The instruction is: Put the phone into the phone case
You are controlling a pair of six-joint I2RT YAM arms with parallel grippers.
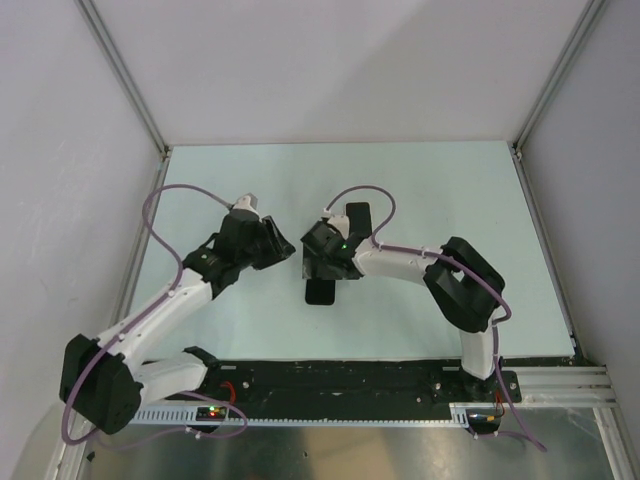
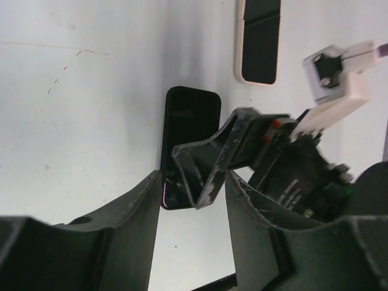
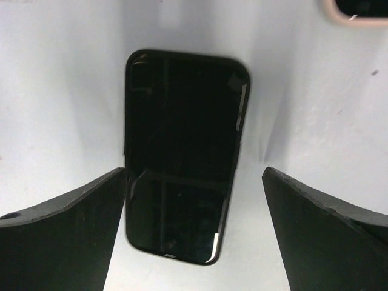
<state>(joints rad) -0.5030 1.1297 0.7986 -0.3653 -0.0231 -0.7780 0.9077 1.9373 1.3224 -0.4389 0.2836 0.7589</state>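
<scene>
Glossy black phone (image 3: 182,157), rounded corners, lying flat

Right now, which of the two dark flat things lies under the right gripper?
The phone, all black and glossy, between the open fingers of the right gripper. The case has a pale rim and lies farther away.

Glossy black phone (image 3: 182,157), matt table (image 3: 60,109)

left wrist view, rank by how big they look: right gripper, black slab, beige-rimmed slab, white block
1. right gripper
2. black slab
3. beige-rimmed slab, cropped, and white block: too alike to rank
</scene>
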